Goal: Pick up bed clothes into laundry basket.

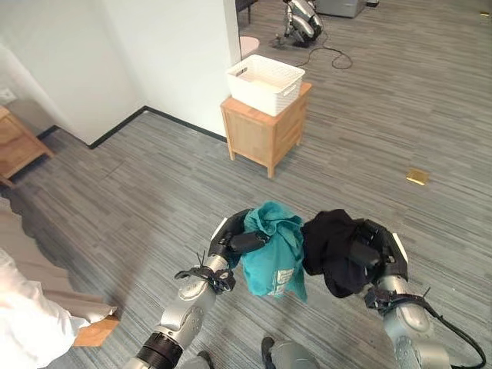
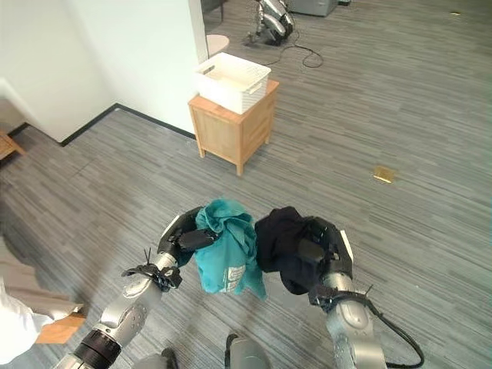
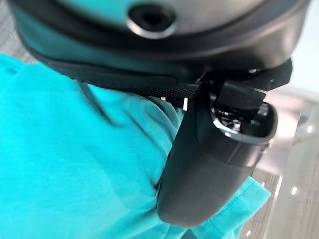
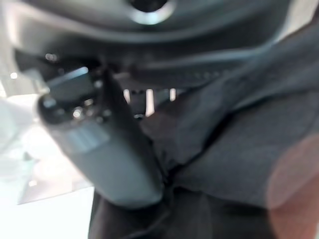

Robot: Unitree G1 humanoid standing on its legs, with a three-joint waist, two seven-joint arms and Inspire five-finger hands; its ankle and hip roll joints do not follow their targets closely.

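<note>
My left hand (image 1: 231,242) is shut on a teal garment (image 1: 275,254) that hangs from it above the floor; its thumb (image 3: 209,164) presses into the teal cloth (image 3: 75,164). Right beside it my right hand (image 1: 377,254) is shut on a black garment (image 1: 334,250), bunched in its grasp, with the thumb (image 4: 104,149) against the dark cloth (image 4: 239,134). The white laundry basket (image 1: 265,82) stands on a small wooden cabinet (image 1: 264,131) ahead, a good way beyond both hands.
The cabinet stands by a white wall corner (image 1: 169,54). A wooden piece of furniture (image 1: 19,142) is at the far left, and a white cloth (image 1: 27,323) lies at the lower left. A small yellow object (image 1: 417,176) lies on the grey floor at right.
</note>
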